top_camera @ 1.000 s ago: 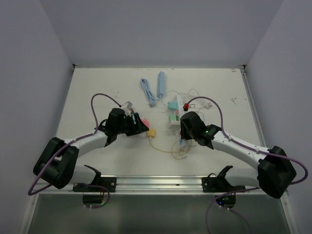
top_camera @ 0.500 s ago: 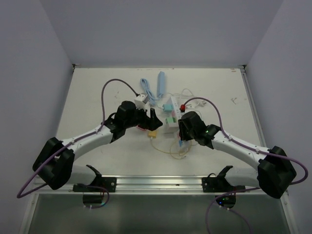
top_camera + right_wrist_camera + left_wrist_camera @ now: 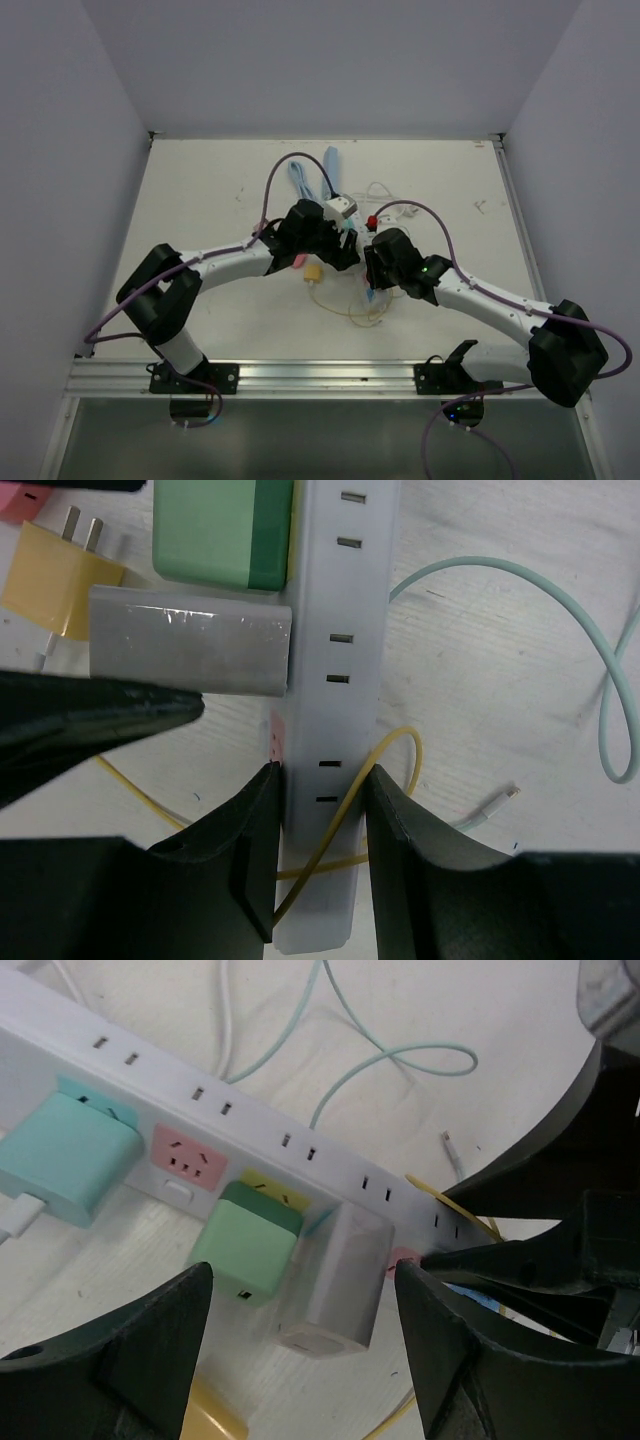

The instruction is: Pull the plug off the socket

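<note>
1. Left wrist view: the left gripper (image 3: 302,1290) has its fingers spread on either side of the pale grey plug (image 3: 335,1295), clear of it on both sides. The plug sits in the socket (image 3: 250,1110), close beside a green plug (image 3: 250,1245). A teal plug (image 3: 70,1160) is plugged in further along.
2. Right wrist view: the right gripper (image 3: 320,780) pinches the socket's end, one finger on each long side. A thin yellow cord (image 3: 390,750) crosses the socket there.
3. Top view: both grippers meet mid-surface (image 3: 200,190) and hide most of the socket. A loose yellow plug (image 3: 312,272) lies beside them.
</note>
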Robot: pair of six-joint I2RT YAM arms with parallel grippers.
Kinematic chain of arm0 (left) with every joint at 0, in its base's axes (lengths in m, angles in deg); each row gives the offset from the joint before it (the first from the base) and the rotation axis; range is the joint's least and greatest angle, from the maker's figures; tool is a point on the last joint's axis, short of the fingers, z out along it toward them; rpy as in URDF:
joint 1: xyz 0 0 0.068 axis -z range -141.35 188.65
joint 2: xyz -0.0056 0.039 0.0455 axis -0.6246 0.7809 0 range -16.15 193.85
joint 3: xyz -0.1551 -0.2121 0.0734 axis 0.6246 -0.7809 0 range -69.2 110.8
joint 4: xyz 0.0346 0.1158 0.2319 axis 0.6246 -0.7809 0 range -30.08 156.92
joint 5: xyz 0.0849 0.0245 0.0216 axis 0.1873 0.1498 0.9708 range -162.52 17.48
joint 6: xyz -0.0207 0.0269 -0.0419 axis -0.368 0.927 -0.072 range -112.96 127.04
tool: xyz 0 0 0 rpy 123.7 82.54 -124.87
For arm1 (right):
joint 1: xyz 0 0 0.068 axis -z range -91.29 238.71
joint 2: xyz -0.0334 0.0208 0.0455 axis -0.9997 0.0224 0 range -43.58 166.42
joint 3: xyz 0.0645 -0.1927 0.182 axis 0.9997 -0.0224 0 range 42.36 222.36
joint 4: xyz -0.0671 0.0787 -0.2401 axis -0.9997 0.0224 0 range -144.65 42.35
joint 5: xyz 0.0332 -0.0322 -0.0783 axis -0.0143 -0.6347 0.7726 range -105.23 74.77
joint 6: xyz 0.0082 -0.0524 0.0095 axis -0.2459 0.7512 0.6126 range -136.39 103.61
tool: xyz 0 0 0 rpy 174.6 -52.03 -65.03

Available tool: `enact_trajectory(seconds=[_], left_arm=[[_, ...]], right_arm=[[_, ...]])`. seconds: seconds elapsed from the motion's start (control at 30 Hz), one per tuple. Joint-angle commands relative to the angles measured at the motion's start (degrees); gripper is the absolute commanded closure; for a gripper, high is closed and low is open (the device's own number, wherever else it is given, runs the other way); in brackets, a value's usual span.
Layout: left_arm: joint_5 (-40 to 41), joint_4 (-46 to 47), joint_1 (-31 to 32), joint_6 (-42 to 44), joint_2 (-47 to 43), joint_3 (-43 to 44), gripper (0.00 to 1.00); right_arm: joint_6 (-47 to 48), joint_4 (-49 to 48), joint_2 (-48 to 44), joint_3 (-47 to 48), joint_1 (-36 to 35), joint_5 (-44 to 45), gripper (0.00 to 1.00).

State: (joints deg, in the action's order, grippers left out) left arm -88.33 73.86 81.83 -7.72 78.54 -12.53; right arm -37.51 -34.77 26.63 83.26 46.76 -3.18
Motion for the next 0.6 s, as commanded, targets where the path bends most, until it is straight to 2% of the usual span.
enact_trajectory(seconds=[0.0, 0.3, 0.57], left_arm=[[-0.01, -1.58, 2.26, 5.97, 0.84, 2.31, 0.23], [5.08, -1.32, 5.07, 8.61, 2.78, 0.82, 0.31], [6.76, 1.5, 5.6, 8.96, 2.6, -3.22, 0.34]], right_arm=[[1.17, -0.9, -0.87, 3.13, 0.03, -2.3, 1.0], [-0.23, -1.07, 1.06, 4.01, 0.12, -3.79, 1.0], [-3.22, -2.47, 2.73, 3.83, 3.1, -9.93, 1.0]])
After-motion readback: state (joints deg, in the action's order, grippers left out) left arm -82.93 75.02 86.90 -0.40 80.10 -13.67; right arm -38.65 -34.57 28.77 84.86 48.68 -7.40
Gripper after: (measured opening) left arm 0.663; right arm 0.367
